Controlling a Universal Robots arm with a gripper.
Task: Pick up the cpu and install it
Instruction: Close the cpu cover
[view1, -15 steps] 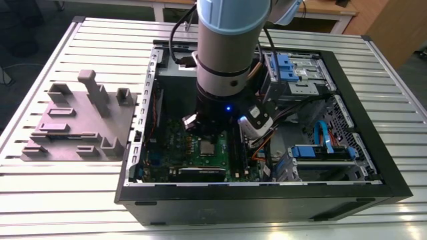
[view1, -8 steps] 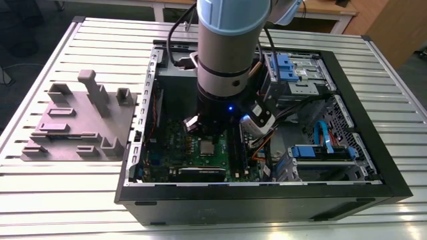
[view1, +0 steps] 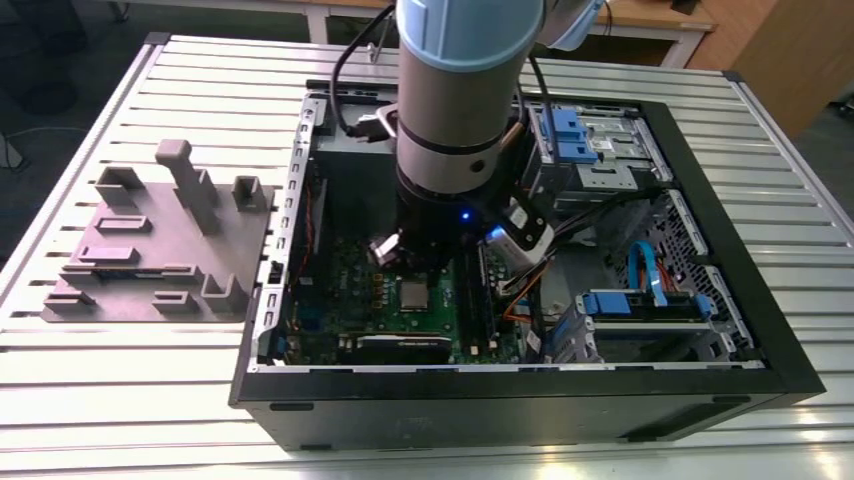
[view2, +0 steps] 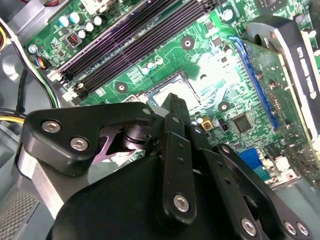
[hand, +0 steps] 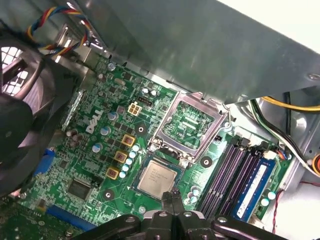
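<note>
End effector (hand: 174, 196): fingers pressed together, empty, poised just above the cpu (hand: 156, 179). Cpu: lies in its socket on the motherboard (hand: 95, 150), frame (hand: 189, 125) hinged open beyond. I judge seating should be flush before closing anything.

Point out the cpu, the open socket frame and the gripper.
cpu (hand: 156, 180): first wrist view, middle of its metal top, seated in the socket.
socket frame (hand: 162, 131): first wrist view, one side bar of the raised frame.
gripper (hand: 175, 196): first wrist view, fingertips just beside the cpu's edge.
</note>
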